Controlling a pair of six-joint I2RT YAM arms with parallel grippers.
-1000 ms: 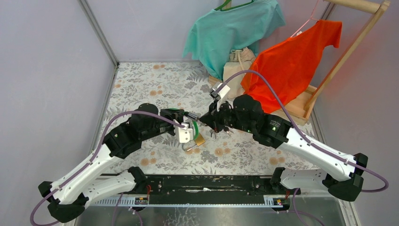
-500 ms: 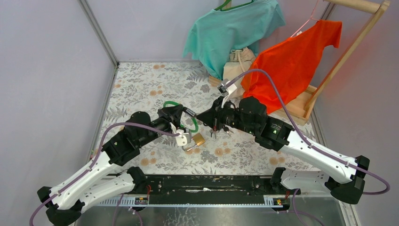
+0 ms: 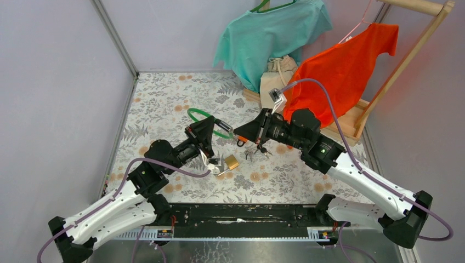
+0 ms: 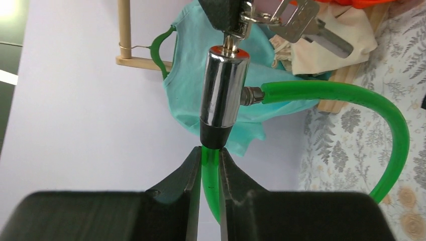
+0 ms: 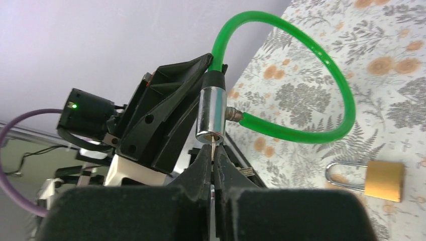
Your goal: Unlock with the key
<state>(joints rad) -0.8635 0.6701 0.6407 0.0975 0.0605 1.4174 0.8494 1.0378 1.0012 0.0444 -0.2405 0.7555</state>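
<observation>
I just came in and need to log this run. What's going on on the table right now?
The left gripper is shut on the green cable just below the lock's chrome barrel, holding it up above the floral table. The right gripper pinches a key whose tip sits in the barrel's keyhole. The cable's other end is plugged into the barrel's side, so the lock is not yet open. A brass padlock lies on the table, untouched.

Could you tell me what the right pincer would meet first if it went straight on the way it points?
Most likely the chrome lock cylinder: the key in the right pincer sits at its keyhole.
</observation>
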